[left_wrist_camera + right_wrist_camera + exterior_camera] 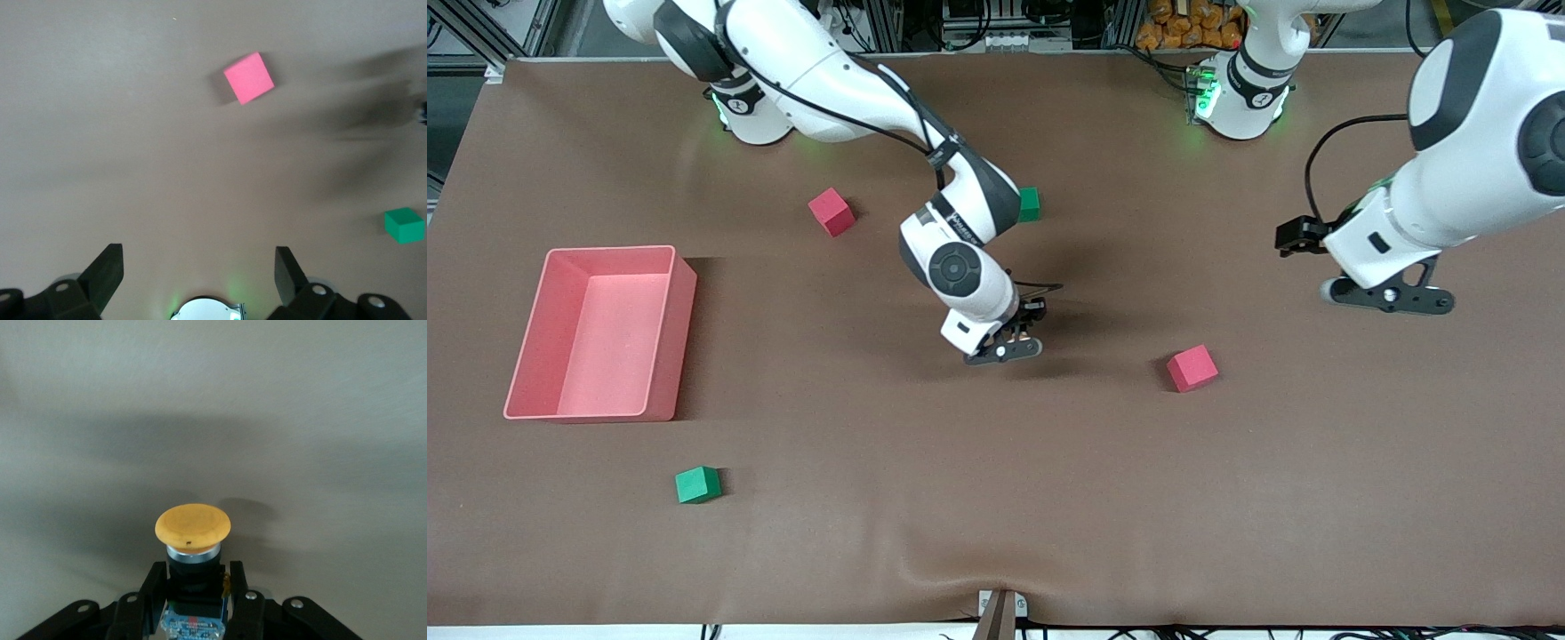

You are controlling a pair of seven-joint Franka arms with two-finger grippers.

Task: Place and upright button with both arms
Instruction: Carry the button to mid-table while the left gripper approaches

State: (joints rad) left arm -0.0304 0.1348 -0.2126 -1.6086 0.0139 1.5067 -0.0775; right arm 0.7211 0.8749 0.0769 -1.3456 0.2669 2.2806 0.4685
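Note:
In the right wrist view the button [193, 528] shows a round orange cap on a short black body. My right gripper [193, 579] is shut on that body, and the cap sticks out past the fingertips above the brown table. In the front view this gripper [1012, 342] hangs low over the middle of the table, and its hand hides the button there. My left gripper [1389, 299] moves through the air over the left arm's end of the table. Its fingers [107, 267] stand wide apart and hold nothing.
A red cube [1192, 368] [249, 78] lies between the two grippers. A green cube [1029, 204] [403, 225] and another red cube [831, 212] lie nearer the robots' bases. A pink bin [667, 329] stands toward the right arm's end, with a green cube [697, 484] nearer the camera.

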